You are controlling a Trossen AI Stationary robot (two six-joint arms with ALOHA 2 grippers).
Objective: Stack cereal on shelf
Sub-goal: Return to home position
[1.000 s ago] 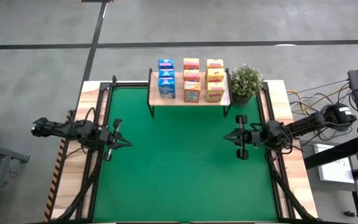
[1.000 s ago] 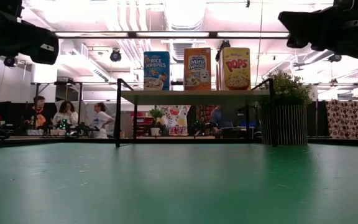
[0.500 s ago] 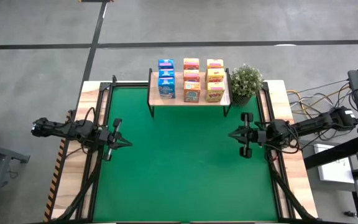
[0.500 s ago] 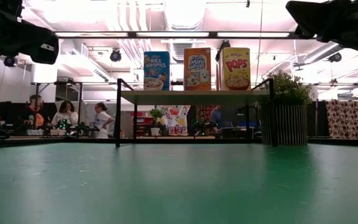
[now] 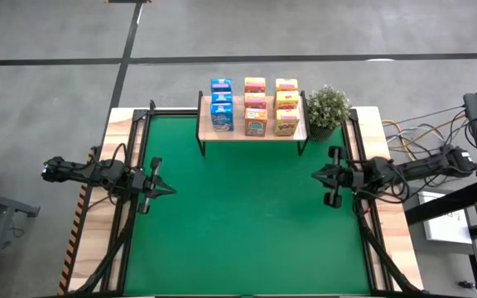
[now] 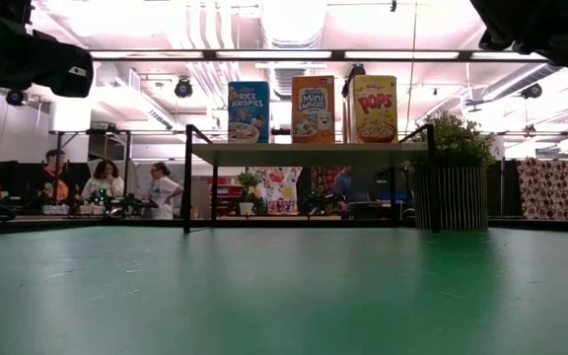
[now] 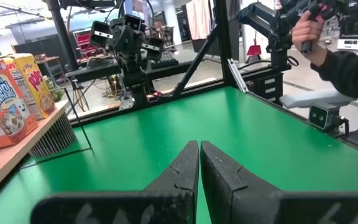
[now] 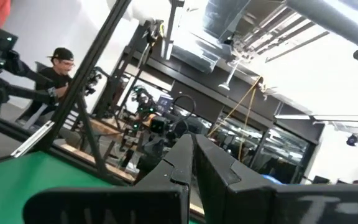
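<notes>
Nine cereal boxes (image 5: 255, 106) on shelf (image 5: 238, 126)

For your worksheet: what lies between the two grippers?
Nothing but bare green mat lies between the left gripper and right gripper, shown in the high view.

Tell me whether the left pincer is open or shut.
Shut. In its wrist view, the left pincer has its two fingers pressed together, with nothing between them.
</notes>
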